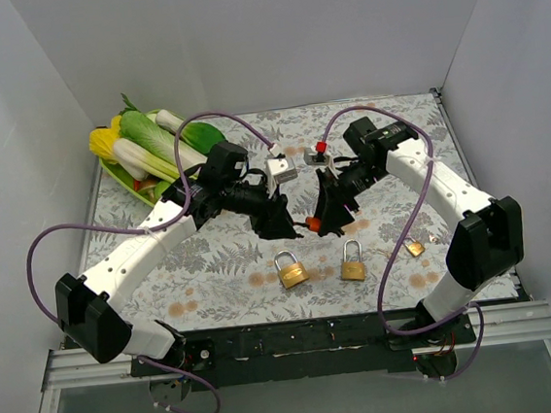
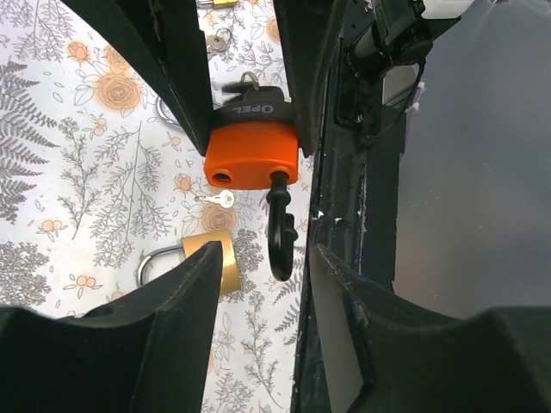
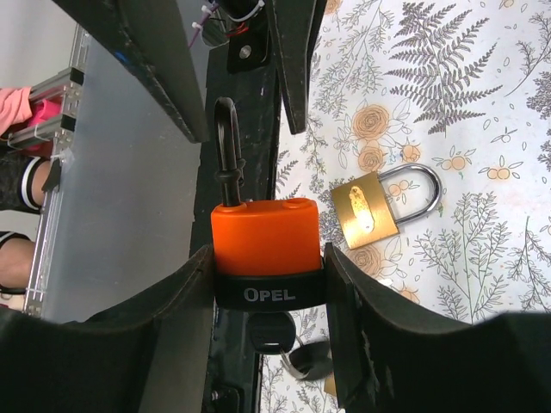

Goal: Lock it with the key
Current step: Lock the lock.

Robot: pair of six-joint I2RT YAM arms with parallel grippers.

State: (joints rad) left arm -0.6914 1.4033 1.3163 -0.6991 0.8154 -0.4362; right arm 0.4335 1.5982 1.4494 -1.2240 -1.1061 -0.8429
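Now | right hand (image 3: 269,256) grips orange padlock (image 3: 265,234) | left hand (image 2: 265,258) parted | brass padlock (image 3: 363,211) lies beneath.

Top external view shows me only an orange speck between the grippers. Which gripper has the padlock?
Observer: The right gripper clamps the orange padlock by its sides.
Operator: Shackle closed?
Observer: No, the shackle stands open, with one hole in the body left bare.
Operator: And the key?
Observer: A key sits in the padlock, at the end away from the shackle.
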